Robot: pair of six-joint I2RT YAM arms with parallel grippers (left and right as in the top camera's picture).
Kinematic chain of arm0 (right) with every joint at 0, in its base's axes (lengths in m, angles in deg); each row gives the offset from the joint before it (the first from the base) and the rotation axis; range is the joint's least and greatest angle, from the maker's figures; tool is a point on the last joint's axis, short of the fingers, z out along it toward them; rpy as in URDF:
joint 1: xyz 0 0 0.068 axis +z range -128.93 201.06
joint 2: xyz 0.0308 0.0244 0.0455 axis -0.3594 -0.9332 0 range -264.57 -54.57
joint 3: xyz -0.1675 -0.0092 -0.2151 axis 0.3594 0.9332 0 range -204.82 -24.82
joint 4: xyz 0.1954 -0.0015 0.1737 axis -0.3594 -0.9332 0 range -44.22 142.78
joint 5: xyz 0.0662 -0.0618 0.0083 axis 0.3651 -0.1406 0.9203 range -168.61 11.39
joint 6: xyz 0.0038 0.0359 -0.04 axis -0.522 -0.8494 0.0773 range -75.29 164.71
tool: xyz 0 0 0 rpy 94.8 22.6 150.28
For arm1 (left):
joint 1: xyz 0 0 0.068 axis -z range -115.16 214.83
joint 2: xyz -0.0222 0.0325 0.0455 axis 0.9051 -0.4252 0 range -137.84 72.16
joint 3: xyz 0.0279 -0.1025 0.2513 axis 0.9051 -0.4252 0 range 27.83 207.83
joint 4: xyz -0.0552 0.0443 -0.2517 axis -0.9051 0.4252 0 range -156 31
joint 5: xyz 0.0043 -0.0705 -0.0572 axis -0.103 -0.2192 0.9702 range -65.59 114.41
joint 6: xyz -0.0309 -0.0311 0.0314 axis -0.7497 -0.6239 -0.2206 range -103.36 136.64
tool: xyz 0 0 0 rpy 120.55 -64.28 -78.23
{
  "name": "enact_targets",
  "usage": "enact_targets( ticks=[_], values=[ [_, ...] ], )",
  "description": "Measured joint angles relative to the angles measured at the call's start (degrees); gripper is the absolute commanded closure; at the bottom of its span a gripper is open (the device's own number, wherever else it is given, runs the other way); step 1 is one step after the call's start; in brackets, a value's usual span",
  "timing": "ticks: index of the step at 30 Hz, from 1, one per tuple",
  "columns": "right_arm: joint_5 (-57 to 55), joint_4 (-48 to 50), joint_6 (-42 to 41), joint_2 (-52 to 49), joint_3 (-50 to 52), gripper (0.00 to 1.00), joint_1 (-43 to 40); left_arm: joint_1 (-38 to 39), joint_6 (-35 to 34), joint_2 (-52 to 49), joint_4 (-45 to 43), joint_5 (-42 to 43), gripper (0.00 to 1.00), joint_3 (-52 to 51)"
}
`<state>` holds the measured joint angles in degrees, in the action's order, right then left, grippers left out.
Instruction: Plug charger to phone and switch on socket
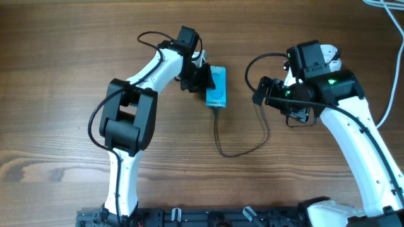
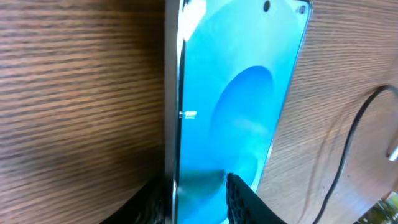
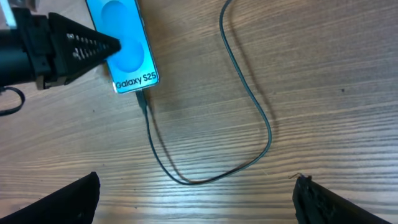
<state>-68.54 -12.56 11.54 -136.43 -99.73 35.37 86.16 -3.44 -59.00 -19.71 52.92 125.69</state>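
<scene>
The phone (image 1: 216,85) lies on the table with its cyan screen up and its white strip at the near end. It also shows in the right wrist view (image 3: 127,46) and fills the left wrist view (image 2: 239,106). My left gripper (image 1: 201,79) (image 2: 199,202) is opening at the phone's left edge, with one finger over the screen. The charger (image 1: 221,148) (image 3: 249,99) is a thin black cable; its connector tip (image 3: 142,101) meets the phone's near end, and the cable loops toward the right arm. My right gripper (image 1: 264,92) (image 3: 196,199) is wide open and empty above the loop. The socket is hidden.
A thick white cord (image 1: 396,69) runs down the table's far right edge past my right arm (image 1: 344,126). My left arm (image 1: 129,113) crosses the left half of the wooden table (image 1: 57,63).
</scene>
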Motion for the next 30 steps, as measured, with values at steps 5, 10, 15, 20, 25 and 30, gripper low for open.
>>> enact_targets(
  ticks=[5,10,15,20,25,30],
  values=[
    [0.0,-1.6,0.0,0.0,0.0,0.0,0.0,0.0,0.0,0.0,2.4,-1.4,0.6,0.4],
    [-0.1,-3.5,2.8,0.0,-0.1,0.0,-0.2,-0.3,0.2,0.8,6.8,-4.7,0.67,0.6],
    [-1.7,-8.7,7.6,-0.7,-7.3,0.0,-9.1,-6.5,0.1,12.9,9.0,-8.0,0.01,0.3],
    [-14.2,-2.1,8.9,-2.3,-12.5,0.0,-21.7,-13.3,-0.2,37.5,15.9,-19.4,0.0,1.4],
    [-26.0,12.3,8.9,-2.8,-8.3,0.0,-27.0,-14.4,-0.2,38.5,19.2,-23.3,0.0,1.4],
    [-26.9,18.3,8.9,-9.6,-6.8,0.0,-32.6,-14.4,-0.2,38.4,19.1,-24.0,0.0,1.4]
  ],
)
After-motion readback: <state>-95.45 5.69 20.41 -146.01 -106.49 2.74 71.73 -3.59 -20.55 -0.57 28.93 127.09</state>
